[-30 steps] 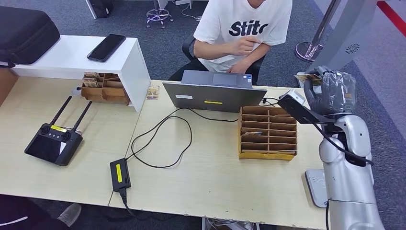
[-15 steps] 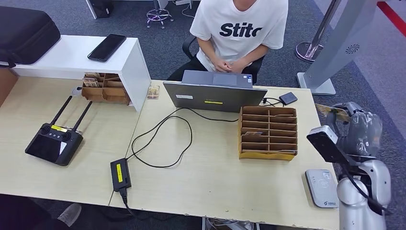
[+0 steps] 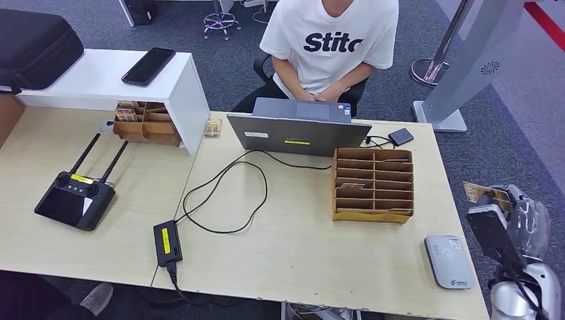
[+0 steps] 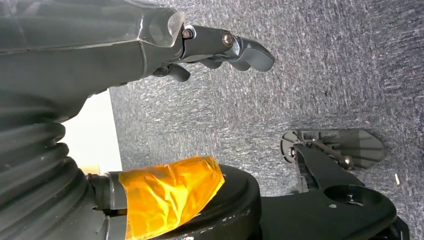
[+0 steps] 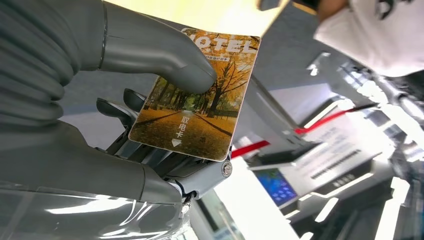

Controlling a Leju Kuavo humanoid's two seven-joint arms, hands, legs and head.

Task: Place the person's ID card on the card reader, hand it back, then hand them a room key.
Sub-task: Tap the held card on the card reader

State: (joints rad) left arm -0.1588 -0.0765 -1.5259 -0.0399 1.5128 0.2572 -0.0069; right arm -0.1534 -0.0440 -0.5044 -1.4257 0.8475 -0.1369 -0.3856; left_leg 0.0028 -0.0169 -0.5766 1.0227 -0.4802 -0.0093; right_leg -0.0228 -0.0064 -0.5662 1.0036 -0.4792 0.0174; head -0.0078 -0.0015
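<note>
Since a second ago the right hand [image 3: 516, 217] has dropped from beyond the desk's far corner to beside the card reader [image 3: 450, 261], card [image 3: 481, 193] pinched. Right wrist: thumb clamps the thin, stiff, slippery-looking card [image 5: 200, 97] mid-face. Left hand [image 4: 150, 45] hangs empty, fingers loosely apart.

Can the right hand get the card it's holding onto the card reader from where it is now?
Probably yes. The right hand grips the card beside the table's right edge, and the card reader lies close by at that corner with nothing on top of it.
</note>
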